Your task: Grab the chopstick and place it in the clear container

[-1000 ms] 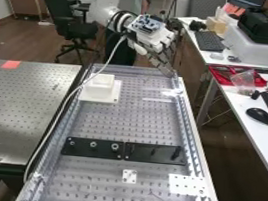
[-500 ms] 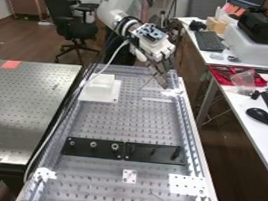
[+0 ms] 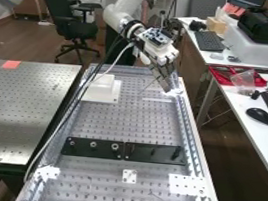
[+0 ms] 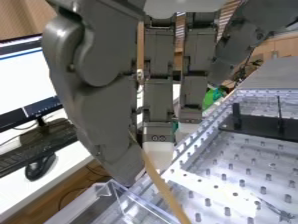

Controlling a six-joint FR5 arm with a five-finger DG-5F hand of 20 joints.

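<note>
- Chopstick [image 4: 161, 186] is gripped in my hand [image 3: 163, 65], its fingers and thumb [image 4: 120, 125] closed round it near the clear container [image 4: 140, 201].
- For edges, I have the container at the bench's far right corner in the high view, with the metal side rail [image 3: 193, 138] running past it towards the near end.
- Beyond that rail there's a drop, then the white desk [image 3: 262, 138] with its black mouse [image 3: 259, 116], across from the container.
- Sideways from the container, a white block [image 3: 102, 86] sits on its flat white base, with perforated bench surface [image 3: 133, 121] between the two.
- That same surface gives me room from the container towards the near end, as far as the two black plates [image 3: 94, 146].
- My chopstick points out of the grip at a slant, neither upright nor flat; in the high view it runs down and leftward, from the container's side towards the white block's.
- Along its axis, the wrist view shows it narrower at the fingers and broader away from them, passing close by the container's rim; I can't tell whether they touch.
</note>
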